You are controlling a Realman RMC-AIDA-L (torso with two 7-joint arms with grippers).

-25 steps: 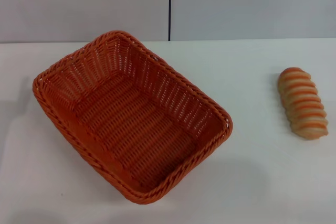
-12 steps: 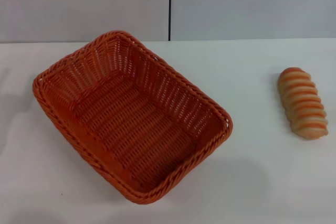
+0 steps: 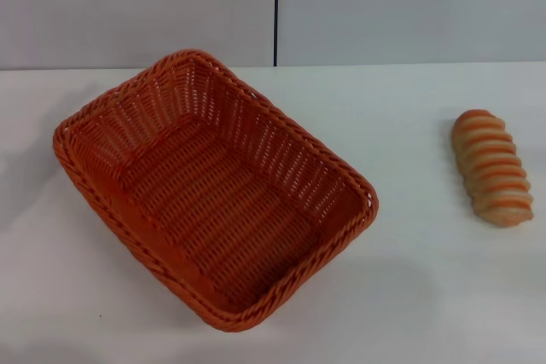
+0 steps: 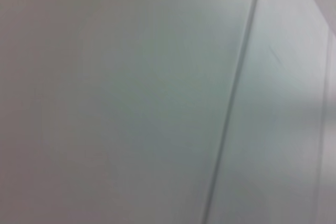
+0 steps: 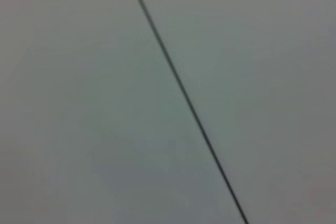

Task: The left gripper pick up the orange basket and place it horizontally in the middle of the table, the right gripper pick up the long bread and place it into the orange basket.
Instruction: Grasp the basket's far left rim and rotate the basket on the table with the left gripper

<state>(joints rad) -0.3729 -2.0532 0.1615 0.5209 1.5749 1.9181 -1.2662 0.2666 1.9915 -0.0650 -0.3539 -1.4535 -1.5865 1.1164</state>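
Note:
The orange basket [image 3: 213,189] lies empty on the white table [image 3: 409,296], left of centre in the head view, turned at a slant with one corner toward the front. The long bread [image 3: 492,166] rests on the table at the right, apart from the basket, its striped top facing up. Neither the left gripper nor the right gripper shows in any view. Both wrist views hold only a plain grey panel with a dark seam.
A grey wall [image 3: 136,6] with a vertical dark seam [image 3: 275,6] stands behind the table's far edge. White tabletop lies between the basket and the bread.

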